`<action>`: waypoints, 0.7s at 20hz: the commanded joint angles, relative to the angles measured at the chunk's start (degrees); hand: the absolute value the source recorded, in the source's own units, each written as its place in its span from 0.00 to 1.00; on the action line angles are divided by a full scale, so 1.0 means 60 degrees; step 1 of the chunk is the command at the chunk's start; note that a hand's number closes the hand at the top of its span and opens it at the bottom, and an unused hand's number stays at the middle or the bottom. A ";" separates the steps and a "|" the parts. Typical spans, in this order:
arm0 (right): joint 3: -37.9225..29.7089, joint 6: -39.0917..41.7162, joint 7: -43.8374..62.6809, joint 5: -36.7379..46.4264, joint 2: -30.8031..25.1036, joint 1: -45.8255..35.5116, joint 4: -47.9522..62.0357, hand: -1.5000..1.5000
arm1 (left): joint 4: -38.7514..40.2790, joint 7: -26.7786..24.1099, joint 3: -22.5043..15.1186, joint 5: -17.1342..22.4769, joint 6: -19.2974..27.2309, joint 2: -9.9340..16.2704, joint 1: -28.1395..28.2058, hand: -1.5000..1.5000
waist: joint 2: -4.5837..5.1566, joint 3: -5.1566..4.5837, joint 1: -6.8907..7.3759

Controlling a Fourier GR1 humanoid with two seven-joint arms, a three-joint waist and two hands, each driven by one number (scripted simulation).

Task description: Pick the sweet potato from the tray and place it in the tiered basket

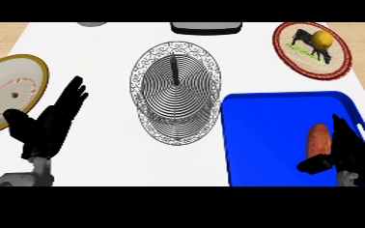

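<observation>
On the white counter (107, 43), the right hand (343, 149) is open beside the sweet potato (318, 140) lying at the blue tray's (264, 140) right side. The wire tiered basket (175, 92) stands left of the tray. The left hand (50, 123) rests open at lower left.

White counter (107, 53) seen from above. Resting on it: a wire tiered basket (175, 92) at centre; a blue tray (271, 135) at lower right; a gold-rimmed plate (20, 84) at the left edge; a red-rimmed plate (311, 49) at upper right; a dark object (206, 27) and a grey object (92, 23) at the far edge
</observation>
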 commanded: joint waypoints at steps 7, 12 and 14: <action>0.0177 0.1091 -0.1186 -0.0104 0.0383 -0.0288 0.1450 1.00 | 0.0344 -0.0493 0.0240 -0.0396 -0.0212 -0.0369 0.0089 0.50 | 0.0011 0.0001 0.0039; 0.0268 0.1031 -0.1615 0.0598 0.0177 0.0051 0.1243 1.00 | -0.0028 -0.0019 0.0447 -0.0275 -0.0551 -0.0224 0.0200 0.50 | 0.0000 0.0001 0.0021; 0.0844 0.1577 -0.3354 0.0462 -0.0658 -0.0284 0.1123 1.00 | 0.0318 -0.0015 0.0486 -0.0212 -0.0493 -0.0196 -0.0305 0.50 | 0.0024 0.0007 0.0055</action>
